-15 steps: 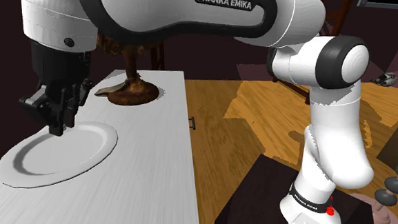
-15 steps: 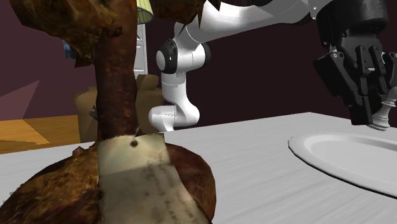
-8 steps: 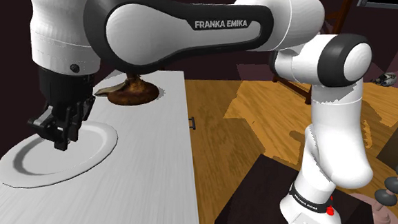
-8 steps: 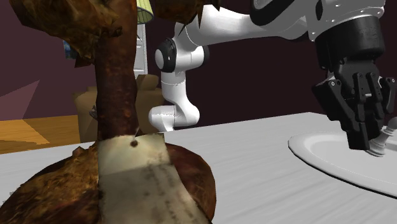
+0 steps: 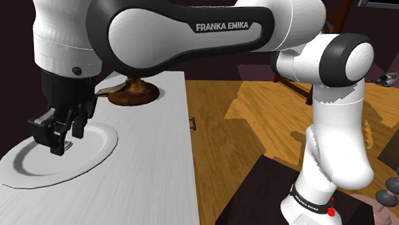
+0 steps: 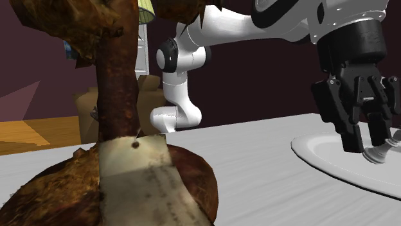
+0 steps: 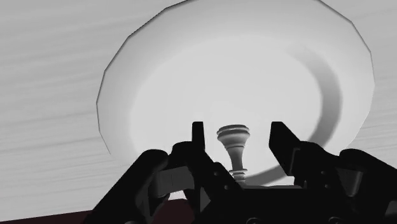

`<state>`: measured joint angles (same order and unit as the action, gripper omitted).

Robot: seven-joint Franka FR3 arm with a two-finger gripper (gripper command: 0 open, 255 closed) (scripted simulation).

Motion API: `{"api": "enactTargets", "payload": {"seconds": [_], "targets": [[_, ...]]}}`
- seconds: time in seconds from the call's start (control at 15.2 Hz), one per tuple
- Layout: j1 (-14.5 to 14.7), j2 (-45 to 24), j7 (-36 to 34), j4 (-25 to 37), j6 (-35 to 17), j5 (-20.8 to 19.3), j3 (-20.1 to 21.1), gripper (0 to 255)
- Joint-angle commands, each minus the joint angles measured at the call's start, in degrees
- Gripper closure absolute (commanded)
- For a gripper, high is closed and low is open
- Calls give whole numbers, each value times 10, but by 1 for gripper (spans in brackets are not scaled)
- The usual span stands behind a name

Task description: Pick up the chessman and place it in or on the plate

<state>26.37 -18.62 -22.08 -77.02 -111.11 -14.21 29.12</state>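
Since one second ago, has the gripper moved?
Yes. In the shoulder view the gripper has dropped toward the plate. It is open, its fingers apart on either side of the chessman.

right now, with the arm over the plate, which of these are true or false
1. The gripper has its fingers apart, and the chessman is tilted between them untouched. True.
2. The chessman sits on the bare table outside the plate. False: it is inside the plate's rim.
3. The brown stemmed object stands on the plate. False: it stands on the table, apart from the plate, toward the far end in the shoulder view.
4. The arm bears the words FRANKA EMIKA. True.
5. The fingers clasp the chessman. False: the wrist view shows a gap on both sides of it.
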Motion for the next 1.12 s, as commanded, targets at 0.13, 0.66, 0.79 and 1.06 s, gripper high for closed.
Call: {"api": "enactTargets", "payload": {"seconds": [0.13,0.66,0.79,1.06], "targets": [[0,0,0,0,0,0,0,0],[3,15,7,50,63,8,4,0],[3,15,7,50,63,8,4,0],[3,15,7,50,63,8,4,0]]}}
